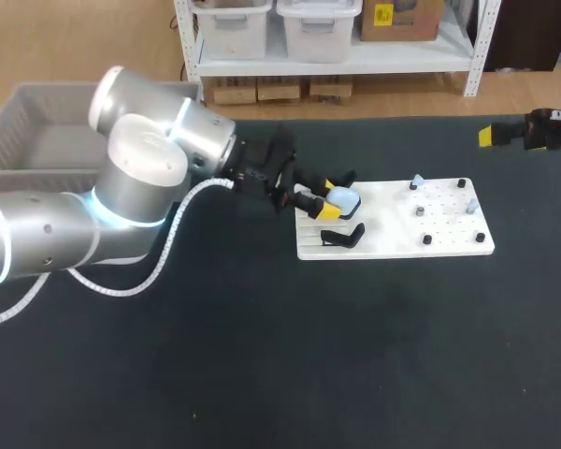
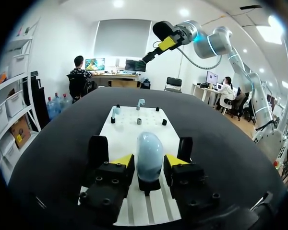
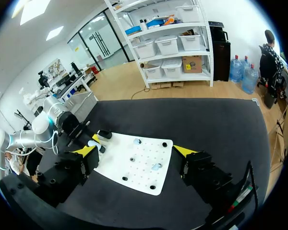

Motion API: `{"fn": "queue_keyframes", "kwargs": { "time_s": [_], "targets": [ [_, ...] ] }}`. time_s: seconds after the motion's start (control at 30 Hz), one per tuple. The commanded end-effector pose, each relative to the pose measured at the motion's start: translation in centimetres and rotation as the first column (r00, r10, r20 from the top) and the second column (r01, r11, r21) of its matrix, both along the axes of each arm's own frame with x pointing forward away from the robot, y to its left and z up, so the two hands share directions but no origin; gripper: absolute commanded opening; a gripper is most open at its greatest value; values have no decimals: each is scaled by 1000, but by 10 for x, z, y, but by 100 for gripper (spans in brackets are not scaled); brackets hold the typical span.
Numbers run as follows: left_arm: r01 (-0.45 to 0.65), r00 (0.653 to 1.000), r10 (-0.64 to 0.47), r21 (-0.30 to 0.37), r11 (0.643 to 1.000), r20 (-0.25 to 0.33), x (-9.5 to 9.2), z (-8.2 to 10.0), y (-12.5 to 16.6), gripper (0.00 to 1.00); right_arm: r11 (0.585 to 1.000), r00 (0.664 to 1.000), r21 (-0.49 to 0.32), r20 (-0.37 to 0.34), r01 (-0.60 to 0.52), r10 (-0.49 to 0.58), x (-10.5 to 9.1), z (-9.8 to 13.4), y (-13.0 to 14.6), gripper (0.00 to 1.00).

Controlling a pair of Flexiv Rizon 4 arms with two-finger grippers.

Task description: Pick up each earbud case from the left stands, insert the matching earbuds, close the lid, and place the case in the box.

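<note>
Left wrist view: left gripper is closing on the pale blue earbud case from both sides. The case's long axis points straight ahead, at the white board's left end. Right gripper hangs far right, wide open and empty.

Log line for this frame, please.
left gripper at light blue earbud case on its stand, grip unclear | right gripper open, raised, away from white board | second stand empty
</note>
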State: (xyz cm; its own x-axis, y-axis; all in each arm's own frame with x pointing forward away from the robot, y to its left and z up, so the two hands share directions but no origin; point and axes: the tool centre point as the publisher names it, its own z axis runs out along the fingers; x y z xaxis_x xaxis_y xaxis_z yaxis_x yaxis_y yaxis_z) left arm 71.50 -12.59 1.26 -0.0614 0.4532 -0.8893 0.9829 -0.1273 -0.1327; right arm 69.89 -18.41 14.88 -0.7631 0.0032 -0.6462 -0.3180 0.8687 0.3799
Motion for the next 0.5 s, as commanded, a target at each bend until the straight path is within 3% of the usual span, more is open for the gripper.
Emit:
{"fn": "queue_keyframes", "kwargs": {
  "time_s": [0.03, 0.17, 0.2, 0.33, 0.5],
  "targets": [
    [8, 1000, -8, 9, 1000, -4, 4, -2, -2, 32, 1000, 1000, 0, 0, -1, 1, 0, 0, 0, 100],
    [5, 1000, -5, 16, 1000, -5, 4, -2, -1, 17, 1000, 1000, 0, 0, -1, 1, 0, 0, 0, 100],
    [4, 1000, -3, 17, 1000, -4, 4, -2, -1, 0, 1000, 1000, 0, 0, -1, 1, 0, 0, 0, 100],
    [3, 1000, -3, 10, 1000, 9, 3, 5, 2, 0, 1000, 1000, 0, 0, -1, 1, 0, 0, 0, 100],
    [-24, 999, 27, -63, 998, 41, -5, 29, 14, 0, 1000, 1000, 0, 0, -1, 1, 0, 0, 0, 100]
  ]
}}
